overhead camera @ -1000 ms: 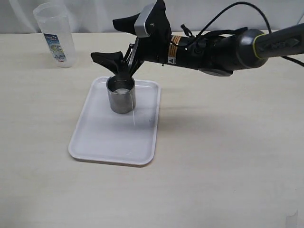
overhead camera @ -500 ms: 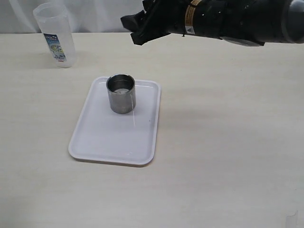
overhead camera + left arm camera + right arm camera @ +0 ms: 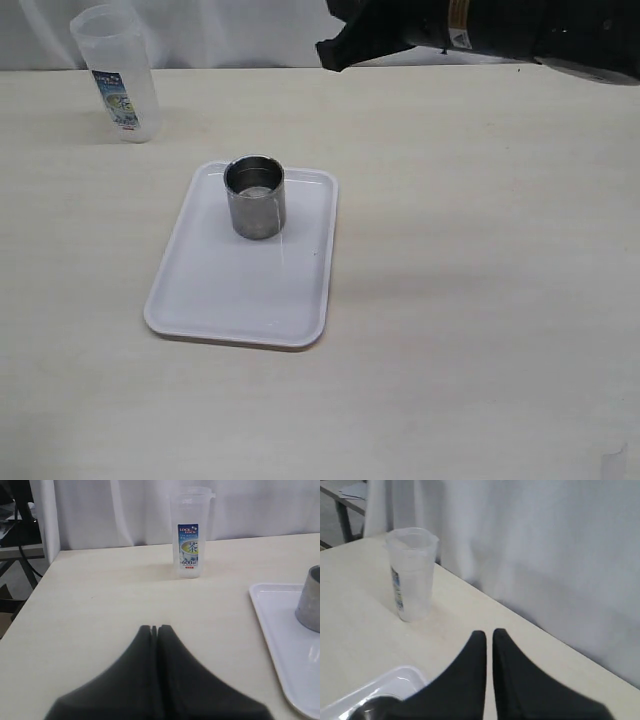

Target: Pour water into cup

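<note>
Left jaws: seen only from the left wrist camera, low over the worktop (image 3: 480, 300) out to the left of the tray (image 3: 235, 300). They are pressed together and hold nothing.
Tumbler: a tall clear plastic tumbler (image 3: 115, 80) with a blue label stands upright, well apart from the tray, beyond its far left corner. I cannot tell whether anything is in it.
Tray: white, rectangular and shallow, lying flat on the worktop.
Cup: the short steel cup (image 3: 256, 210) stands upright on the tray near its far edge, roughly midway across. Nothing touches it.
Water: a pale, shiny patch low inside the cup looks like a little water (image 3: 257, 188), but it is hard to be sure.
Right arm: the dark right arm (image 3: 520, 28) is high up, beyond the tray's far right corner and well clear of the cup.
Right jaws: drawn almost together with only a thin slit between them, gripping nothing.
Just changed: a second ago the right jaws were spread wide at the cup's rim. Since then they have lifted, pulled away to the right and closed. The cup has not shifted on the tray.
Meaning: the cup looks released and left standing, so this arm's part seems finished. If that glint is water, the task is at or near its end.
Count: one tumbler, one tray, one cup, two sets of jaws.
</note>
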`<state>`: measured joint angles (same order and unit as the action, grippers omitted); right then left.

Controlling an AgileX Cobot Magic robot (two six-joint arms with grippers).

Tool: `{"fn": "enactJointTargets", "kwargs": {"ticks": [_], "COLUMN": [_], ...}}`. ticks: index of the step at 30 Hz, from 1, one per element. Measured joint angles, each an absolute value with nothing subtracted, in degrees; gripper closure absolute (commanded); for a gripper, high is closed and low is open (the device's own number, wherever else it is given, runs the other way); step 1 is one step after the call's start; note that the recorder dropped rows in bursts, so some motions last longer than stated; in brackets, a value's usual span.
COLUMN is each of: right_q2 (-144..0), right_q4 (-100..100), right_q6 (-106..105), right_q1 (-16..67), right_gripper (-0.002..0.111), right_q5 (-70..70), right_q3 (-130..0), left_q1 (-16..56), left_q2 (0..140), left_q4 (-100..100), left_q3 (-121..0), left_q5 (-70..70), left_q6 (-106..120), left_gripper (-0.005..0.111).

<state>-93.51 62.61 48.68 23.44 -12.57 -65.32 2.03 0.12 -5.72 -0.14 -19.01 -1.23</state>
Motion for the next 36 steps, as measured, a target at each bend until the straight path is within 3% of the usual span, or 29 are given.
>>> {"fn": "enactJointTargets", "kwargs": {"ticks": [10,36], "right_q2": [-82.8,-46.9], "right_q4": [62.6,62.2], "right_q6": [48.8,48.8], "right_q1": [23.4,23.4], "right_gripper": [0.104,0.104], "right_q5": [1.3,2.3], "right_q3": [-60.2,-39.8], "left_q1": [2.0,2.0], "left_q2": [0.1,0.1], "left_q4": [-5.7,-5.7], "left_q3": [-0.1,-0.1], "left_q5": [-19.0,-19.0], "left_q6": [-1.2,-1.2], "left_gripper": [0.107,0.107]}}
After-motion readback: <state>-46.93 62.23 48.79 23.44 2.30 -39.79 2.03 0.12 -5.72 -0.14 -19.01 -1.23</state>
